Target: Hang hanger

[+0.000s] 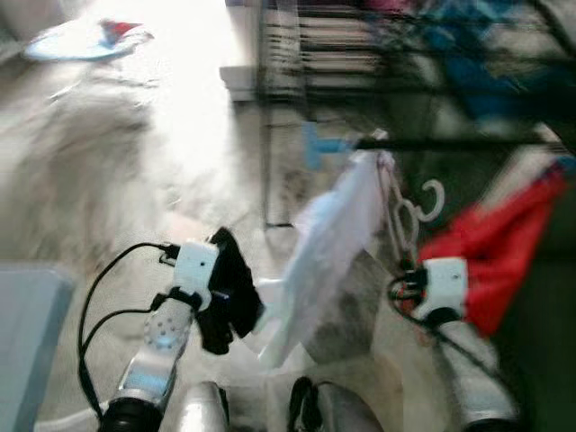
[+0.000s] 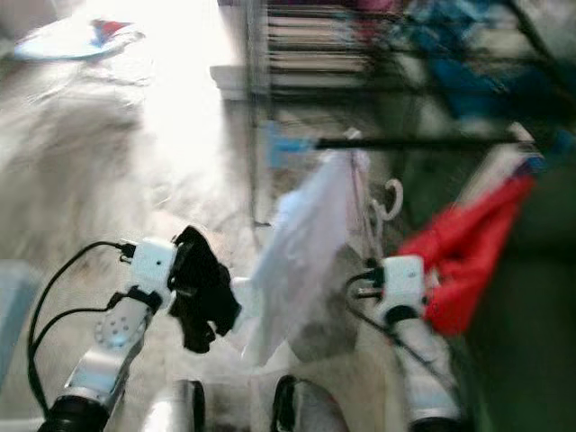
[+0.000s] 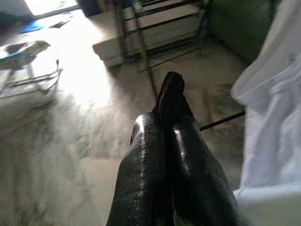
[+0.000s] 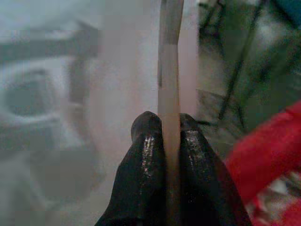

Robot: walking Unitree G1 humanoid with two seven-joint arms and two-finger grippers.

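Note:
A pale pink hanger (image 4: 170, 70) stands between the black fingers of my right gripper (image 4: 164, 123), which is shut on it. Its white hook (image 1: 434, 196) is just below the drying rack's dark rail (image 1: 450, 142). A white garment (image 1: 328, 247) hangs from the hanger and slopes down to the left. Beside the garment's lower corner is my left gripper (image 1: 232, 301), its fingers (image 3: 171, 94) pressed shut with something black between them. All views are blurred.
A red garment (image 1: 504, 252) hangs on the rack right of my right wrist. Blue clothes (image 1: 486, 63) hang further back on the rack. The rack's dark legs (image 3: 141, 42) stand on the pale floor. A low board with a blue and red cloth (image 1: 85, 40) lies far left.

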